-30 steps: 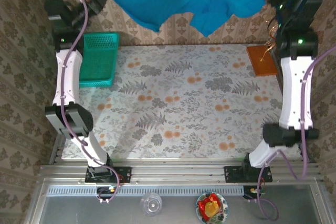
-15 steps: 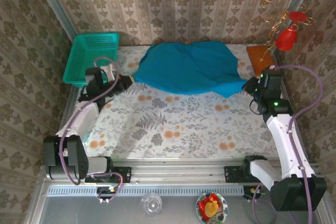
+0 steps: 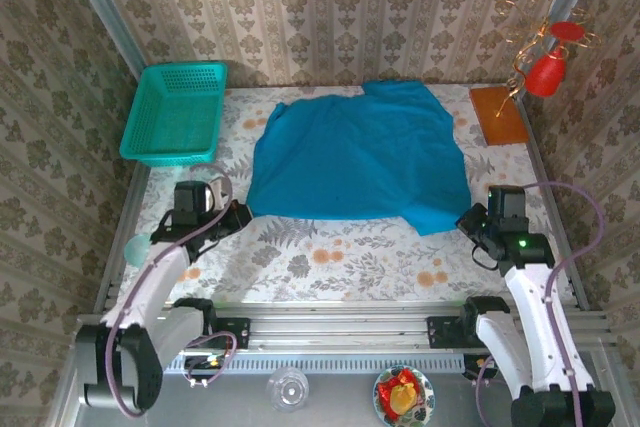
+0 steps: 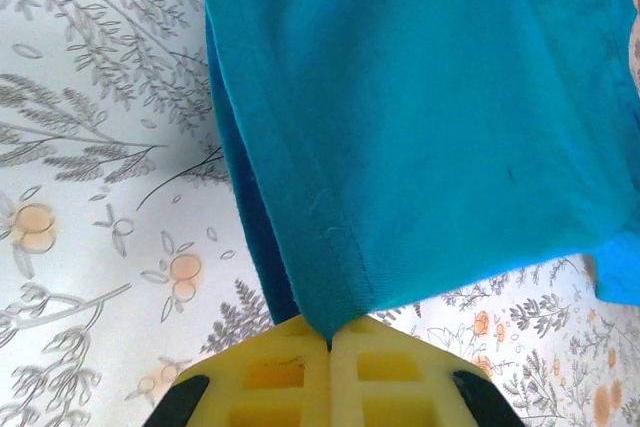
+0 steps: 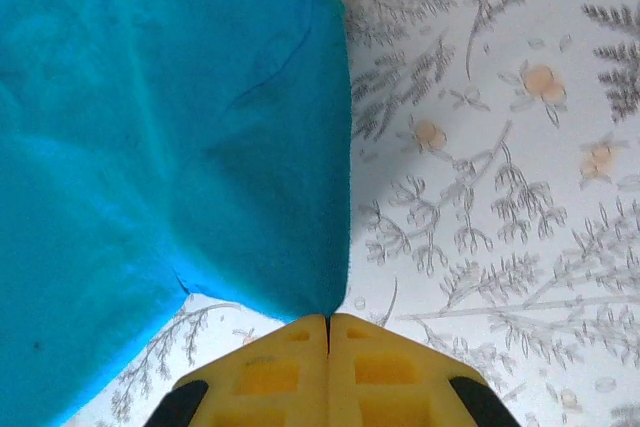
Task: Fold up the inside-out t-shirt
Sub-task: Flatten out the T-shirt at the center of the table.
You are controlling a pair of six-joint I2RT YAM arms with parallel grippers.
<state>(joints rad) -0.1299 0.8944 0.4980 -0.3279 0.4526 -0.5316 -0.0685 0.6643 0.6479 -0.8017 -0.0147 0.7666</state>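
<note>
**T-shirt laid flat, both near corners pinched**

The t-shirt (image 3: pixel 355 157) was spread across the far middle of the bench (image 3: pixel 340 267). Its near edge ran left to right between the two arms, and the rest of the cloth reached away toward the far wall. The left pincer (image 3: pixel 240 213) was pressed together on the near-left corner. In the left wrist view a stitched edge was seen running straight into the shut jaws of that pincer (image 4: pixel 330 342). The right pincer (image 3: pixel 468 222) was likewise pinched on the near-right corner, and in the right wrist view the cloth was seen narrowing to a point at the meeting of its jaws (image 5: pixel 328 322).

From each pincer the t-shirt therefore lay to the far side and inward. Neither arm was nearer, since each was set at its own corner. The right corner was seen to lie slightly nearer than the left, so the edge was not quite square to the bench.

A fold was judged to depend on both corners being carried far together over the cloth. The basket (image 3: pixel 175 112) stood well apart at the far left.
</note>
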